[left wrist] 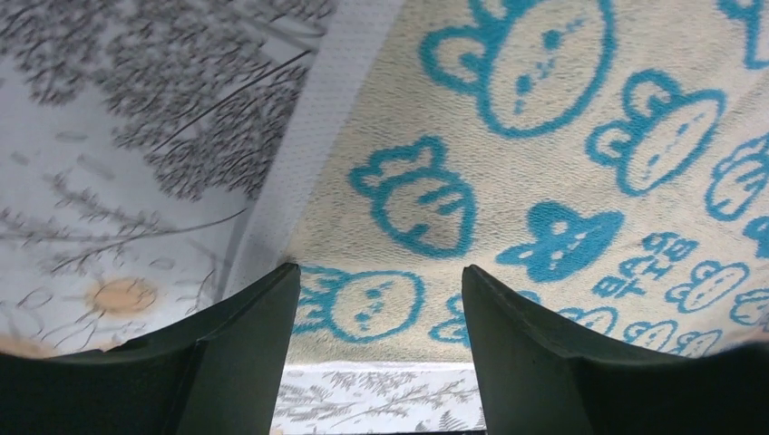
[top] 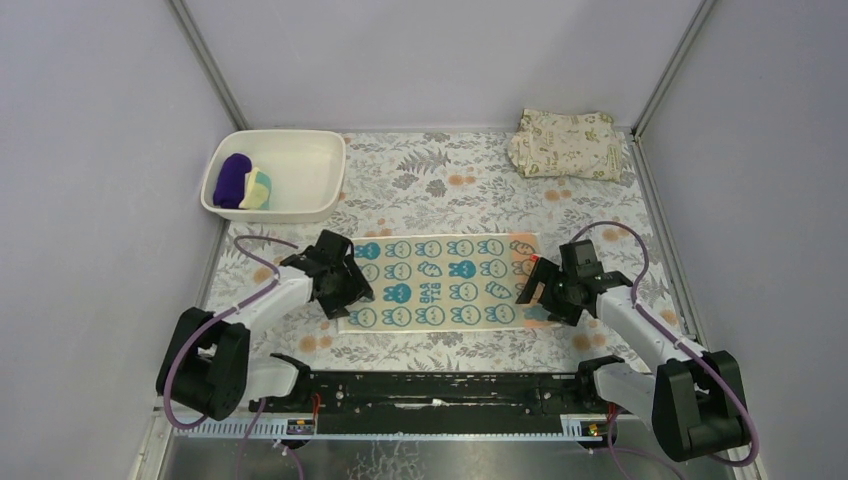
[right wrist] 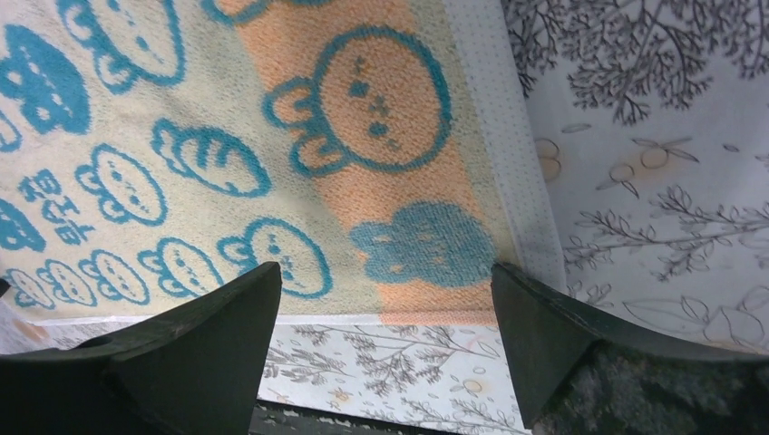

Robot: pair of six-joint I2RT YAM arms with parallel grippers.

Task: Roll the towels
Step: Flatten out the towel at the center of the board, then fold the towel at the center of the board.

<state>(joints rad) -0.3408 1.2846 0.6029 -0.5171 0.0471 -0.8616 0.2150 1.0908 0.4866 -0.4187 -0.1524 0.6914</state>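
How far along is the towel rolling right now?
Two look done: a purple towel and a yellow-teal towel sit bundled in the tub. In hand: the bunny towel lies flat, not yet rolled, with the left gripper open over its left end and the right gripper open over its right end. Left: rolling that one and the folded patterned cloth at the back right.
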